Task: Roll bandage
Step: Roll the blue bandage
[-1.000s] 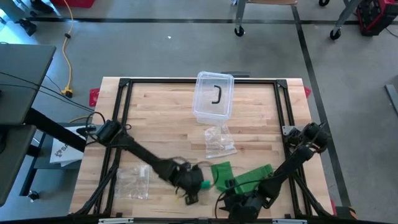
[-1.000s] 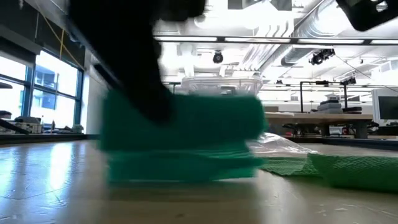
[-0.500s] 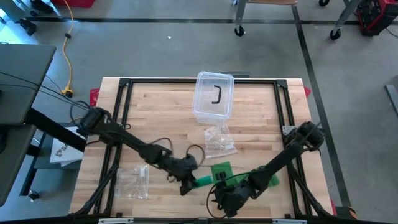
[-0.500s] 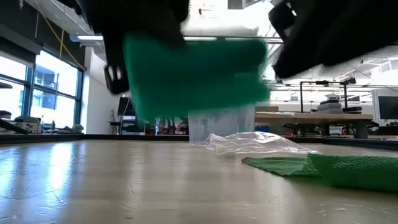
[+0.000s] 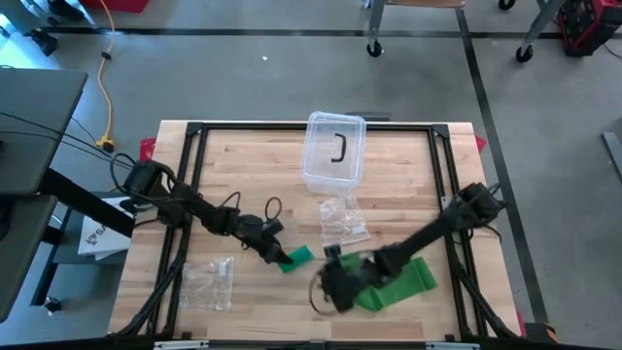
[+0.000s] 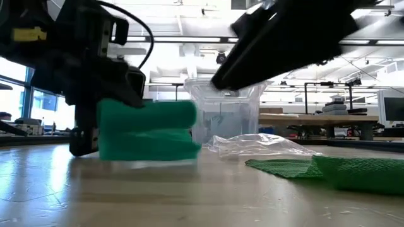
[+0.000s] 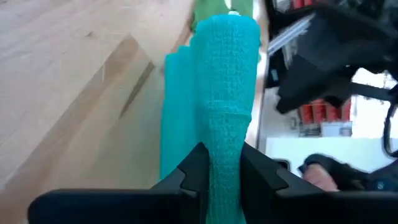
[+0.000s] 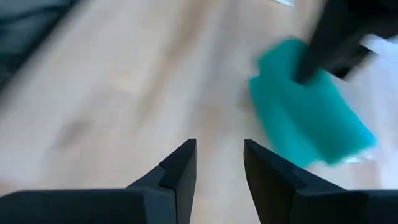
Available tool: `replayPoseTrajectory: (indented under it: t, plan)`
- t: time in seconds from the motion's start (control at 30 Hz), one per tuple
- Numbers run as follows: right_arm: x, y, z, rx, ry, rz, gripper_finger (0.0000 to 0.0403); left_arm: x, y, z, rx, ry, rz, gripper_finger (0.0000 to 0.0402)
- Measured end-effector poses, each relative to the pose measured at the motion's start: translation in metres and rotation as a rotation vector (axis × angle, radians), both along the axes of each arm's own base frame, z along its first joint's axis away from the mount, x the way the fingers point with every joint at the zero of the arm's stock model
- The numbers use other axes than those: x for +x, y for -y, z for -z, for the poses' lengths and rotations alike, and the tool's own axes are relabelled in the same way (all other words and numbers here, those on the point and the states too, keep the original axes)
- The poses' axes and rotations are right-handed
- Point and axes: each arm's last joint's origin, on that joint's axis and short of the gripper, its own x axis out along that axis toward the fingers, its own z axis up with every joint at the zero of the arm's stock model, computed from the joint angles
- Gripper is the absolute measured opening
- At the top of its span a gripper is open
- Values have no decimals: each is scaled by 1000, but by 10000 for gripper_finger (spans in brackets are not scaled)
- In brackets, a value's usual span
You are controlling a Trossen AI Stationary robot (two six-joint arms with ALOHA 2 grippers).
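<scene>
Left end effector (image 7: 219, 163) is pinching one end of the rolled part of the green bandage (image 7: 214, 99), fingers closed tight on the fabric, and the roll is sitting low on the wooden counter (image 5: 253, 165), near its front middle. Right end effector (image 8: 219, 163) is hanging just beside it with the fingers parted and nothing between them, pointing toward the roll.

A separate, darker green cloth (image 5: 397, 284) is lying spread on the counter to the right of the roll, partly under the right arm.

My read: we're mid-roll, no long tail is waiting to be wound. To do this bit well, I'd be keeping the left grip firm so the layers aren't slipping sideways, and using the right one to pin or tension the loose end so it's feeding flat and lined up with the roll's edges. Slack is what's going to make it cone out.

Clear plastic box (image 5: 333, 151) and a crinkly plastic bag (image 5: 343, 221) are sitting further back, out of the way.
</scene>
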Motion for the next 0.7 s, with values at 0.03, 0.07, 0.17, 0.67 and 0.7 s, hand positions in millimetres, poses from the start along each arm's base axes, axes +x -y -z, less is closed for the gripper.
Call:
replayPoseTrajectory:
  t: [0.03, 0.07, 0.17, 0.67, 0.7]
  plan:
    - [5, 9, 2, -2, -5, 18, 124, -1, -2, 1, -5, 2, -4, 56]
    - [10, 18, 6, -7, -20, 27, 124, -2, -3, 1, -10, -3, -10, 56]
    - [22, 42, 14, -13, -50, 54, 124, -1, -7, 1, -19, 1, -1, 56]
    - [37, 75, 31, -4, -101, 41, 124, -1, -11, 3, -1, -3, -6, 56]
    - [37, 74, 31, -6, -99, 38, 124, -1, -11, 3, 0, -4, -7, 56]
